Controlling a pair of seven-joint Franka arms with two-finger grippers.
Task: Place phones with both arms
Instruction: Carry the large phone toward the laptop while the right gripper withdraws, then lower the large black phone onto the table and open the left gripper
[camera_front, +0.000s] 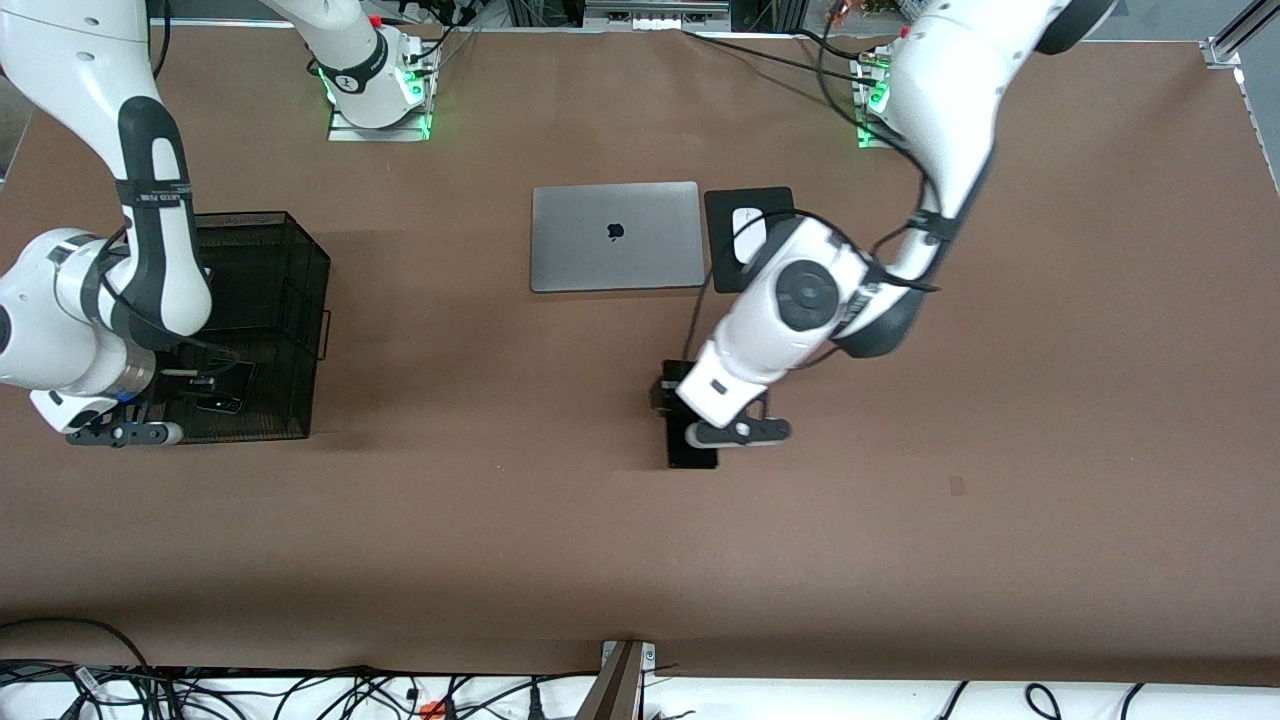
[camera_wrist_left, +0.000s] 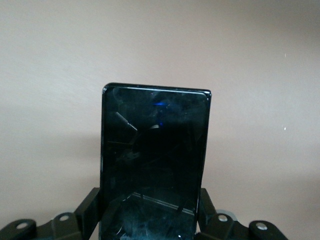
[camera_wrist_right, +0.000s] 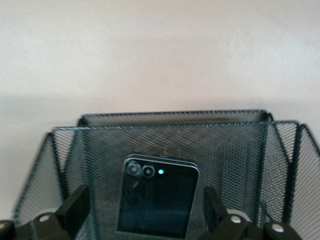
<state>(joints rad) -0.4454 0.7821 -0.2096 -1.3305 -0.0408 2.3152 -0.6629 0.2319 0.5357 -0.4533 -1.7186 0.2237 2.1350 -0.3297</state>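
Front view: one phone in the basket, one in the left gripper

Right wrist view shows the black mesh basket holding a small squarish phone, lying free between the spread fingers of the right gripper. Near mid-tabletop, the left gripper is clamped on the long black phone, nearer the front camera than the silver laptop.

Both arms were glossy white with dark grey joint sections; black cables ran along them, strapped by black bands; a round grey cap marked one joint; the bases glowed green; black grippers carried silver screws; a small label sat near the wrist.
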